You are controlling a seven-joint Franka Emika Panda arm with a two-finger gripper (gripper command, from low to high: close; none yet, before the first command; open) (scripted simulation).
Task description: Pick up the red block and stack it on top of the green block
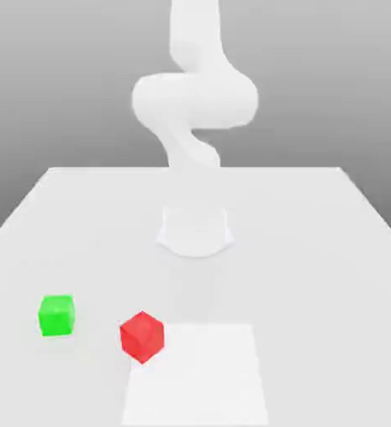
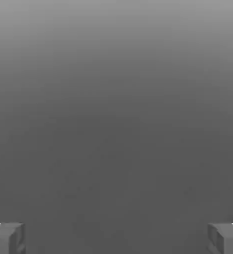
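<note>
My end effector point(image 2: 116, 239) is spread wide and empty; I should square it to the turned faces of the red block point(image 1: 142, 338), right of the green block point(image 1: 57, 315) in the exterior view, before descending

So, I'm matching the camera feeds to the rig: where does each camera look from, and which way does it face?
Exterior view: off the arm, facing the white robot arm across the pale tabletop, with the green cube and red cube nearest.
Hand view: on the hand, facing plain grey, with both fingertips of the open gripper.
Shared: only the robot itself, different parts.
</note>
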